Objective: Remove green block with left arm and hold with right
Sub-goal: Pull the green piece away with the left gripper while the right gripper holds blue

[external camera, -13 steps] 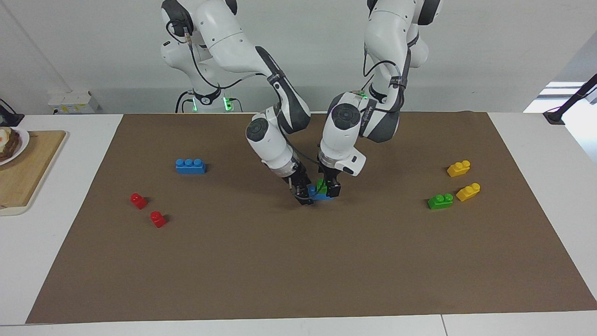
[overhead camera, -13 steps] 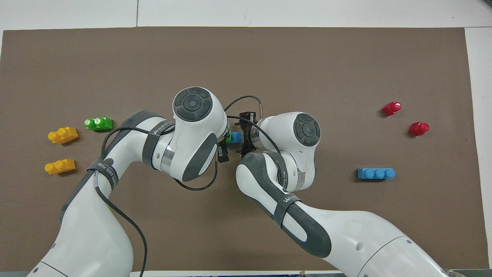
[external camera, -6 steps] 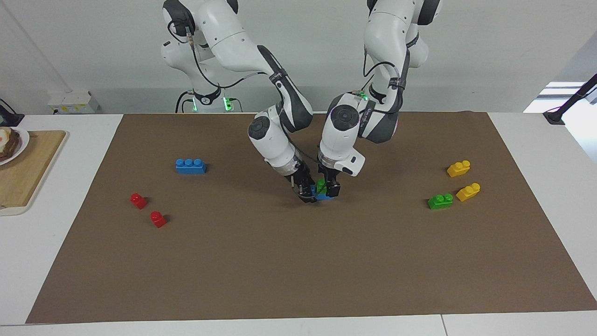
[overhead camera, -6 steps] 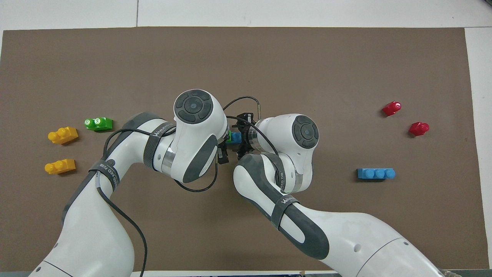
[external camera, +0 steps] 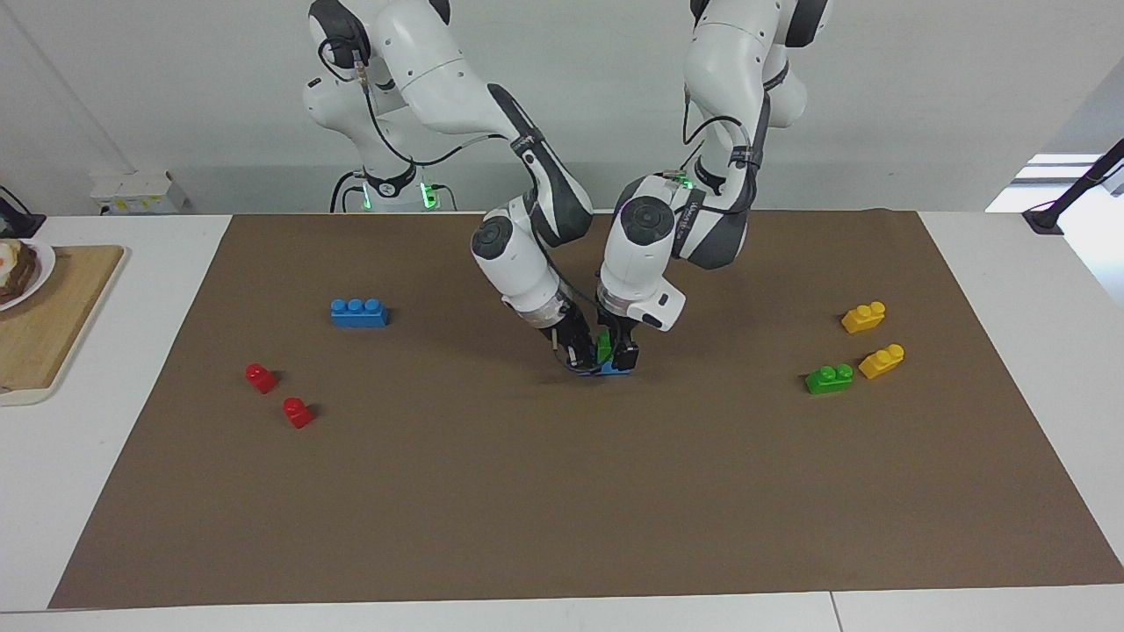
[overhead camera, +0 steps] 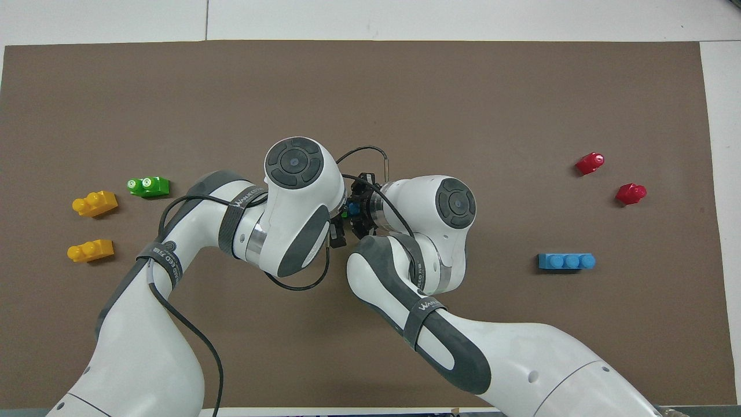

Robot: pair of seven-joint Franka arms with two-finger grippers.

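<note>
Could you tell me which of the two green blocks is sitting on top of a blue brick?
The green block at the mat's centre, between the left gripper and right gripper, sits on a blue brick. The other green block lies directly on the mat beside the yellow bricks.

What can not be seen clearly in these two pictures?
- Overhead view: the green block and the blue brick under it are almost wholly covered by both arms' wrists.
- Facing view: the right gripper and left gripper crowd the block; which fingers touch green cannot be told.

Plain brown mat (external camera: 562,491) carries green block (external camera: 604,348) on blue brick (external camera: 615,370) (red (external camera: 261,377), yellow (external camera: 863,317) bricks too).
</note>
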